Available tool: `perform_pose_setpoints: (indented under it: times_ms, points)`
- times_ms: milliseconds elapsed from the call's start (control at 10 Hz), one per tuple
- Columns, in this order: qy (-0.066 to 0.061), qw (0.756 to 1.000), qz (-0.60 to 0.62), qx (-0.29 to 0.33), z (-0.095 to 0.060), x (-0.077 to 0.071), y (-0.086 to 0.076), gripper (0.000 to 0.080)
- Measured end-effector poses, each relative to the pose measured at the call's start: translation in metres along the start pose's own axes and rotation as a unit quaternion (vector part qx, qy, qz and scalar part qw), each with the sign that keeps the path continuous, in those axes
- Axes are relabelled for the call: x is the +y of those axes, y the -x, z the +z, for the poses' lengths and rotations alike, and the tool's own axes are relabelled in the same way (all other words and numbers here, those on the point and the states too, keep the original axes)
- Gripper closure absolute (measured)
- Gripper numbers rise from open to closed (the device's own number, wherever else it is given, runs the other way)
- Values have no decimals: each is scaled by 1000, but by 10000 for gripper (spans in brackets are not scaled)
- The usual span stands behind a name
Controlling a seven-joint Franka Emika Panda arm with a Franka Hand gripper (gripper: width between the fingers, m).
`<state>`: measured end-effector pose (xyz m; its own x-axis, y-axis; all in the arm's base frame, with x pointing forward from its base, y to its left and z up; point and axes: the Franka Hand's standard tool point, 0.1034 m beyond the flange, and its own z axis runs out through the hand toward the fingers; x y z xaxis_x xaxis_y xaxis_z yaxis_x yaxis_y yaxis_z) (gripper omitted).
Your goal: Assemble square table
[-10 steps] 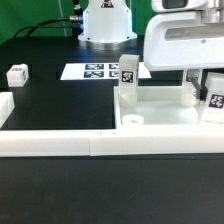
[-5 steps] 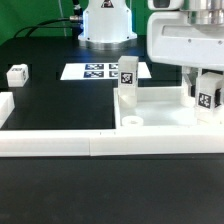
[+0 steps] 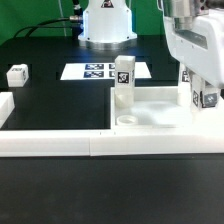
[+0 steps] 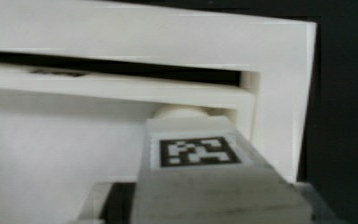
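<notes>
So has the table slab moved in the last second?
Yes. The square table slab has turned and slid toward the exterior view's left along the front border bar; its upright leg still overlaps the marker board.

We see the marker board (image 3: 103, 71) lying flat on the black table (image 3: 50, 105) at upper center, and long white border bars (image 3: 100, 143) crossing the frame's lower middle.

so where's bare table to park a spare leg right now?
Free: the black table between the loose leg, the marker board and the front border bar. Also the strip nearer than that bar. Crowded: the exterior view's right, where the square tabletop, its upright leg and the gripper sit.
</notes>
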<state>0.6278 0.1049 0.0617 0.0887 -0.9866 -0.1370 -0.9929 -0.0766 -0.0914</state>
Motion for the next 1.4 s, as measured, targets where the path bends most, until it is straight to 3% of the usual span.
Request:
perform_pose_setpoints:
  times_ms: [100, 200, 300, 400, 700, 800, 900, 1000, 1100, 1200, 1300, 1400]
  points:
    - [2, 999, -31, 5, 0, 0, 1, 436]
    - [0, 993, -116, 28, 0, -2, 6, 259]
    - [-19, 971, -234, 43, -1, -8, 12, 184]
    - [-13, 945, -325, 43, 0, -7, 15, 184]
    - [-7, 907, -419, 45, 0, -7, 12, 151]
    - [-4, 884, -465, 46, 1, -7, 11, 150]
    - [14, 792, -609, 53, 1, -6, 5, 150]
    - [26, 747, -662, 47, 2, -4, 7, 150]
    - [51, 675, -736, 30, 5, 4, 12, 150]
    - [53, 648, -759, 29, 5, 4, 1, 150]
    - [49, 640, -766, 36, 3, 2, -9, 150]
    - [49, 648, -759, 36, 4, 2, -8, 191]
